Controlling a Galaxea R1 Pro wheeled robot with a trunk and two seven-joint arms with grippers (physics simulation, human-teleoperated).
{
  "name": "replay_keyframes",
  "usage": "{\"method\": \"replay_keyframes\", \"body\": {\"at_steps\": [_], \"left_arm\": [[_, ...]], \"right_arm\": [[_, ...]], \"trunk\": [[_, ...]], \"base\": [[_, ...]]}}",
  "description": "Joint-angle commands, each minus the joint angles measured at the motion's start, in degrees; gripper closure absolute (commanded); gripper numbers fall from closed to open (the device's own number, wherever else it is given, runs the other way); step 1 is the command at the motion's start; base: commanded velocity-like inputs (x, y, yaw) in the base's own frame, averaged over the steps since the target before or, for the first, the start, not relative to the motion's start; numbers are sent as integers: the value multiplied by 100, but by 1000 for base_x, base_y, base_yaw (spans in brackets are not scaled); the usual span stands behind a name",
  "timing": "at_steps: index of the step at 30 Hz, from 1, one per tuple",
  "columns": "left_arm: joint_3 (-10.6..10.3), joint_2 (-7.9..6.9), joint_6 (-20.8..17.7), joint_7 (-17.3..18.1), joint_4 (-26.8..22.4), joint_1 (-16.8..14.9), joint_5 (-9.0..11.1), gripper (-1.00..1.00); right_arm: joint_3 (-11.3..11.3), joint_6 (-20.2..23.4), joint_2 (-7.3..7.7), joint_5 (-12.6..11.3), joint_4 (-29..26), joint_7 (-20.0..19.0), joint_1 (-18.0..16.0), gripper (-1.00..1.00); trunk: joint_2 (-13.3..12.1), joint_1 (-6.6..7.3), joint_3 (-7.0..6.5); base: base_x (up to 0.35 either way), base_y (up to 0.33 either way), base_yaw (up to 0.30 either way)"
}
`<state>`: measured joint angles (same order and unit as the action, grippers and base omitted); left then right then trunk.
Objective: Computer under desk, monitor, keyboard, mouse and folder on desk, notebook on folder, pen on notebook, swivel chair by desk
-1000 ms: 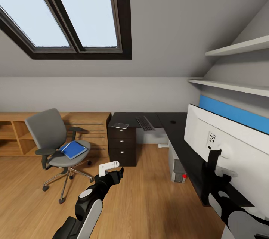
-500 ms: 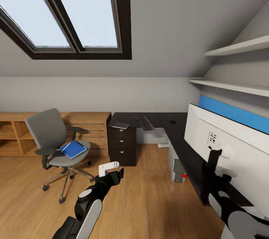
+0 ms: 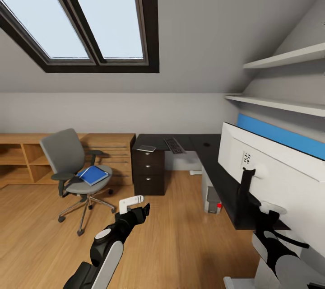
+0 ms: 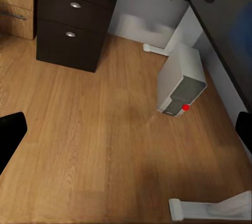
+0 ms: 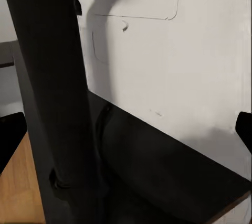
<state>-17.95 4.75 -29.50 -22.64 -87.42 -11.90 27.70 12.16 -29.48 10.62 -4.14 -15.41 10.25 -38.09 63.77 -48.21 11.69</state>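
Blue folder (image 3: 92,174) on swivel chair (image 3: 74,162); left wrist sees computer (image 4: 181,80) underdesk.

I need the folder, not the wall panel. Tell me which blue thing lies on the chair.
The folder lies flat on the swivel chair seat; the other blue thing, the wall panel, runs behind the monitor.

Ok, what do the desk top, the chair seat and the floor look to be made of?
The desk top looks like glossy black laminate or lacquer, faintly reflecting its surroundings. The chair seat looks like matte grey fabric, with black plastic-looking armrests and shiny metal legs. The floor looks like light wood planks with visible grain.
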Motion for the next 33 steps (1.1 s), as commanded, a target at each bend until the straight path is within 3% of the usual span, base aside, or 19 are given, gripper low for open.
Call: {"method": "replay_keyframes", "body": {"at_steps": [1, 14, 19, 33], "left_arm": [[-7, -1, -12, -56, -7, -5, 60, -100], [2, -41, -9, -56, -4, -5, 52, -100], [2, -124, -3, -56, -4, -5, 43, -100], [4, -131, -3, -56, 1, -5, 57, -100]], "right_arm": [[-21, -23, 2, -43, 4, 3, -5, -100], [-23, -23, 2, -43, 9, 3, -5, -100], [-29, -23, 2, -43, 11, 3, -5, -100], [-29, -23, -7, -38, 11, 3, -5, -100]], "trunk": [[6, 2, 8], [6, 2, 8], [6, 2, 8], [6, 2, 8]], "base": [[-239, -18, 0], [-166, -189, 0], [161, -303, 0], [143, -238, 0]]}}
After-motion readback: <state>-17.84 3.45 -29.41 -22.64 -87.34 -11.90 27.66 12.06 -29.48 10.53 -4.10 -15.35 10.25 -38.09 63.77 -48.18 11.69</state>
